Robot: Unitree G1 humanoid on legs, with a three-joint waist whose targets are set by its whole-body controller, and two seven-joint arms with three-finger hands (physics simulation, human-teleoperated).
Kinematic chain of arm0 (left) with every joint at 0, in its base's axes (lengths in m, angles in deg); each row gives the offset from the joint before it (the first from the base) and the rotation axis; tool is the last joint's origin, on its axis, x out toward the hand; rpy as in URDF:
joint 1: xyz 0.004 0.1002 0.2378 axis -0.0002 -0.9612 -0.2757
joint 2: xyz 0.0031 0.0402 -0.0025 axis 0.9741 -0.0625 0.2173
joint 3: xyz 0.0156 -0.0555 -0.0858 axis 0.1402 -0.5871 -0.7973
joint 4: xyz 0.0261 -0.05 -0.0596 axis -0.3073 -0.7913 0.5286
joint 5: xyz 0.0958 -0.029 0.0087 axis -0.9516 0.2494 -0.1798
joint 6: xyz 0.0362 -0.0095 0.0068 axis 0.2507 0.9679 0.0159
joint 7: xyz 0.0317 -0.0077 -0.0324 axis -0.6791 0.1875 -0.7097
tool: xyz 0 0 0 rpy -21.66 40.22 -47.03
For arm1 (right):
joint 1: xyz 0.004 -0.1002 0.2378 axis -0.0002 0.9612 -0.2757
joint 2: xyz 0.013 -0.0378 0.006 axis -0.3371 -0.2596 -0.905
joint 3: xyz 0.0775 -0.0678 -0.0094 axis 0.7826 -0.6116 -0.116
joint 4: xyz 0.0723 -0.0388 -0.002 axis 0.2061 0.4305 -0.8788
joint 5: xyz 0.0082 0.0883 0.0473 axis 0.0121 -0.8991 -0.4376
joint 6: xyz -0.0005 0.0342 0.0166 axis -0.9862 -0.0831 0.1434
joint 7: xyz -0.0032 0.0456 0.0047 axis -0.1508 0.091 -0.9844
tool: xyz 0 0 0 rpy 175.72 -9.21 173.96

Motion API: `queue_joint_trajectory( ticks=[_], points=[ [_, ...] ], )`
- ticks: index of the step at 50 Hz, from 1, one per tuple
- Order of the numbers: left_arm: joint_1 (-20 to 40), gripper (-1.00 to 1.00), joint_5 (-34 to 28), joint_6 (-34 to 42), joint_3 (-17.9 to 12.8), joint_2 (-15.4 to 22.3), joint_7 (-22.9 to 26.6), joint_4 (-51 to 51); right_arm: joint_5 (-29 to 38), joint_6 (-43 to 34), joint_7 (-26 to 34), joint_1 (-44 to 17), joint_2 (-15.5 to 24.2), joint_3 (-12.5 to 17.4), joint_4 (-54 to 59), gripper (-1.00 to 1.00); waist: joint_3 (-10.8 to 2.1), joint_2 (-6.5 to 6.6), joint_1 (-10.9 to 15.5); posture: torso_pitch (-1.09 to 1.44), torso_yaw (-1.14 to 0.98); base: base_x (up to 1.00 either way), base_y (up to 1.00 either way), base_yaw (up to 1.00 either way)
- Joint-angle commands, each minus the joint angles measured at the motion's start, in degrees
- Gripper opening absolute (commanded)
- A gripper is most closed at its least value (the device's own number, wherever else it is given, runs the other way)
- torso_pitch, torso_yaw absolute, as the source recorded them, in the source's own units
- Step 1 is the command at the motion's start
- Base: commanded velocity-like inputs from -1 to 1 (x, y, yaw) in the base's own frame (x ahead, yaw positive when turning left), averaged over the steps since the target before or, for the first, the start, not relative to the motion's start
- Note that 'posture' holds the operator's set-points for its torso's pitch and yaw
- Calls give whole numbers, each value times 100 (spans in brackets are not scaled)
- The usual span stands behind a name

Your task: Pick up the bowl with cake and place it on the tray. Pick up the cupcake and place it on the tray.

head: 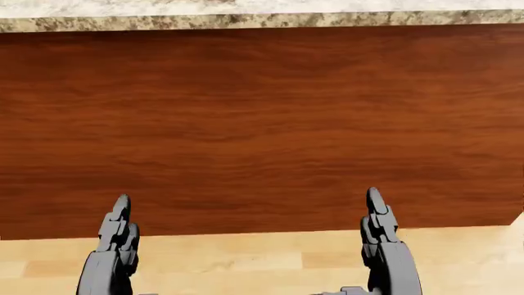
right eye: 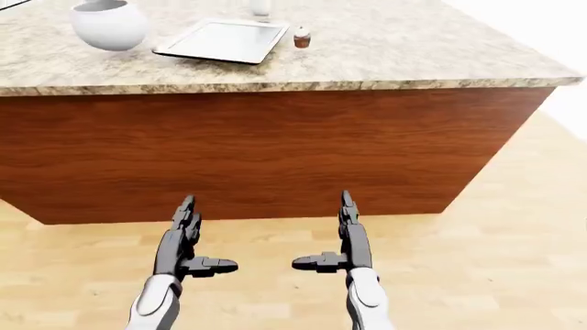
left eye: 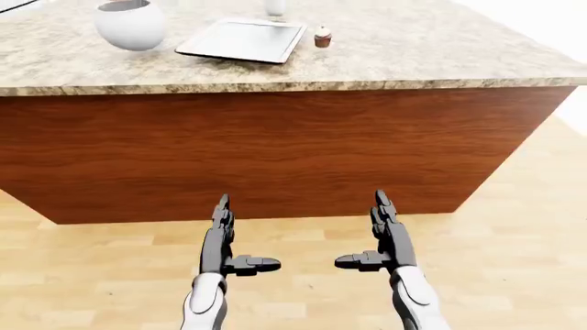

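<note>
A white round bowl (left eye: 131,24) stands on the granite counter (left eye: 385,58) at the upper left of the left-eye view; what it holds is hidden. To its right lies a flat grey tray (left eye: 242,40). A small cupcake (left eye: 322,36) sits just right of the tray. My left hand (left eye: 229,237) and right hand (left eye: 378,234) hang low over the floor, well below the counter edge. Both are open, fingers straight, thumbs pointing inward, holding nothing.
The counter's wooden side panel (head: 262,129) fills the head view, right ahead of my hands. A small white container (left eye: 275,7) stands above the tray. Light wooden floor (left eye: 514,247) spreads to the right of the counter's corner.
</note>
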Motion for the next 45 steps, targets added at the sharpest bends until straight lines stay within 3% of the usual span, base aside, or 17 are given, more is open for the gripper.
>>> queue_joint_trajectory(
  ticks=[1,3,4,5,7,8,18,24,31,36,40,45],
  points=[
    [214,100,34,-350,-25,22,0,399,74,293,-25,-168,30,-29,-451,100,-5,-45,-12,0,0,0,0,0],
    [197,100,21,-319,-14,24,1,449,70,358,-17,-176,29,-11,-421,100,-354,-7,42,0,0,0,0,0],
    [199,100,-85,-421,39,31,0,368,83,345,-24,-156,23,-19,-479,100,-297,-6,42,0,0,0,0,0],
    [198,100,-87,-412,37,30,3,376,79,314,-20,-157,23,-19,-503,100,-94,-37,33,0,0,0,0,0],
    [179,100,-77,-357,31,24,12,448,95,281,-20,-125,16,-34,-568,100,-399,-45,42,0,0,0,0,0],
    [198,100,-79,-378,24,22,10,407,86,303,-14,-155,22,-19,-506,100,-429,-43,45,0,0,0,0,0],
    [315,100,11,-69,-10,37,62,348,10,185,-19,-229,22,39,-581,100,-481,-26,44,0,0,0,0,0],
    [272,100,-38,1154,40,55,67,1960,-169,-1364,-166,-504,96,153,-2022,100,-545,-24,49,0,0,0,0,0],
    [1493,100,57,3764,-273,314,48,3786,-278,-3458,-288,-1249,306,404,-3666,100,-527,-33,64,0,0,0,0,0],
    [2316,100,317,4684,-650,638,56,4033,-687,-4903,-439,-2314,686,855,-4191,100,-513,-30,64,0,0,0,0,0],
    [3447,100,691,5763,-1046,1129,-63,4173,-931,-5981,-578,-3316,1146,1087,-4316,100,-462,-20,68,0,0,0,0,0],
    [4306,100,927,6198,-1095,1534,-207,3815,-1188,-6794,-757,-4366,1545,1277,-4057,100,-363,-28,61,0,0,0,0,0]
  ],
)
